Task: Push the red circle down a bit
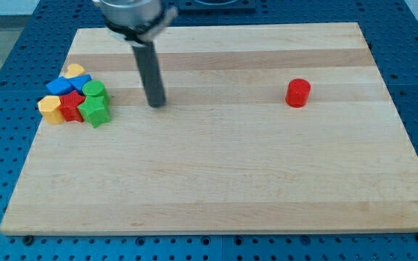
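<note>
**A:** In the camera view, look first at the red circle [297, 93], a short red cylinder-shaped block. It stands alone on the pale wooden desk [216, 181], toward the view's right and in the upper half of the board.

**B:** And where is your tip relative to that red circle?

**A:** My tip [156, 104], the lower end of the straight dark rod, sits well apart from the red circle, off to its left in the view and at about the same height. Bare wood lies between them; nothing touches the red circle.

**B:** What else do you see, taking the red circle as your mark?

**A:** Far to its left, past my tip, is a tight cluster of small blocks: a yellow block [74, 70] at the top, two blue blocks [62, 85] below it, a green block [93, 89], a green star-like block [94, 110], a red block [71, 106] and a yellow block [49, 108] at the cluster's left edge. My tip is just right of that cluster, not touching it.

**B:** And the gripper's state?

**A:** You have no gripper here, only the rod, so there is nothing apart or together to tell.
</note>
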